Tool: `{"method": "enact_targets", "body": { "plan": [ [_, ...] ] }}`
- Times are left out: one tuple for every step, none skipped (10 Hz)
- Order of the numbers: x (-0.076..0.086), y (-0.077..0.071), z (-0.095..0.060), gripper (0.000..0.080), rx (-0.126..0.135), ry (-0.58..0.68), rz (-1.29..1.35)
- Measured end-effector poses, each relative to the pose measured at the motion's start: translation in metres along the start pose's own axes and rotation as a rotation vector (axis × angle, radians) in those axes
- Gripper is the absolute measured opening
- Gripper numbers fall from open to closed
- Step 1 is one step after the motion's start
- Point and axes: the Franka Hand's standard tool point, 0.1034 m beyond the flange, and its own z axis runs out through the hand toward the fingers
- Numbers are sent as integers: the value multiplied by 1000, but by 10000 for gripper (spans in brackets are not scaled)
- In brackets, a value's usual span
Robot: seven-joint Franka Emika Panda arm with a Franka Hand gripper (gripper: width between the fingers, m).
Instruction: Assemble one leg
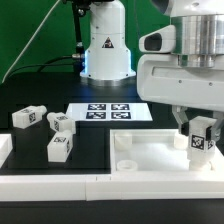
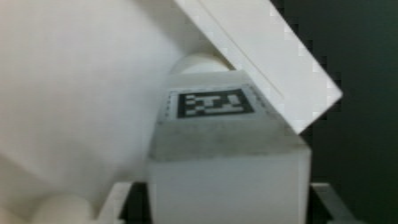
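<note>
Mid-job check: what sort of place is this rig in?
Probably a robotics lab bench: green backdrop curtain, flat white marker board on a black tabletop, and a tagged small white block leg gripped in the robot's hand.

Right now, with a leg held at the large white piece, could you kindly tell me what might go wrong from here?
1. The leg, clamped between the fingers, sits very close to the raised rim of the large white piece. It may catch on that rim instead of seating.
2. In the wrist view the fingers seem to hold only one end of the leg, so a sideways push could tilt it in the grasp.
</note>
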Motion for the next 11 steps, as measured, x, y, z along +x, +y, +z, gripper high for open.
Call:
{"method": "enact_targets", "body": {
  "plan": [
    [2, 2, 1, 287, 10, -17, 119],
    [1, 5, 1, 288, 13, -49, 342],
    [1, 7, 1, 288, 8, -58, 454],
    [1, 8, 1, 288, 6, -62, 516],
    [1, 9, 1, 288, 1, -63, 566],
    [1, 9, 1, 288, 2, -62, 534],
    [1, 8, 1, 288, 3, -62, 514],
    [1, 8, 0, 457, 2, -60, 481],
    [0, 5, -2, 581, -3, -60, 286],
    [-4, 2, -3, 628, 2, -60, 97],
    [-14, 0, 0, 628, 5, -66, -35]
  ]
}}
